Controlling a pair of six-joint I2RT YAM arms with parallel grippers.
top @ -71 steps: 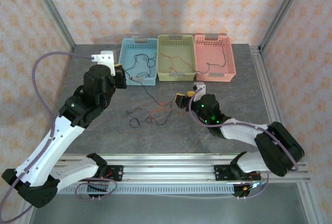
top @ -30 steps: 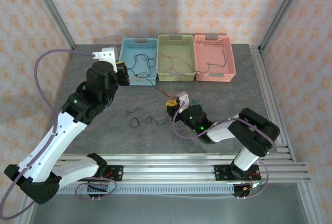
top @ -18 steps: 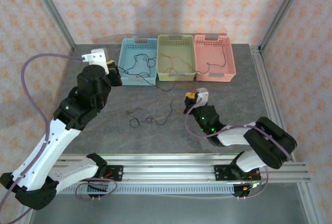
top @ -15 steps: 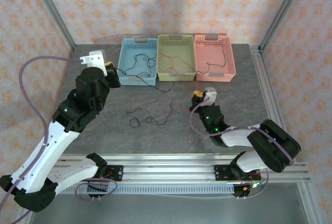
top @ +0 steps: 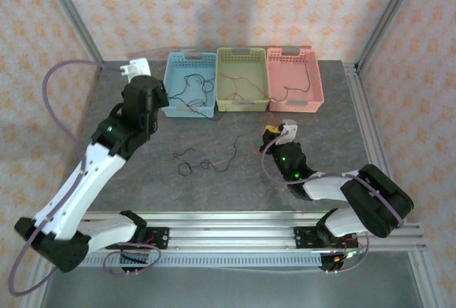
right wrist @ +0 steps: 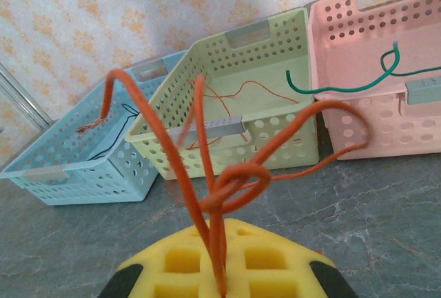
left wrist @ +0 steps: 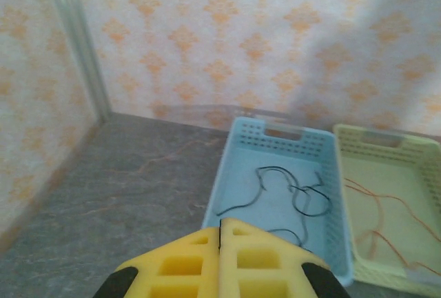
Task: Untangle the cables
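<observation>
Clamped in the right end effector [right wrist: 222, 243], the thin knotted orange-red wire [right wrist: 234, 184] fans toward the far yellow-green plastic basket [right wrist: 282, 43]; the left end effector [left wrist: 220, 243], pads together, sits farther left.

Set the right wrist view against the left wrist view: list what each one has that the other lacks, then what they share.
Right wrist extras: the right gripper shut on a knotted orange cable, plus the pink basket holding a green cable. Left wrist extras: the left gripper with pads pressed together. Shared: the blue basket with a black cable, the yellow-green basket with thin orange wire, the metal corner post, and the patterned wall.
</observation>
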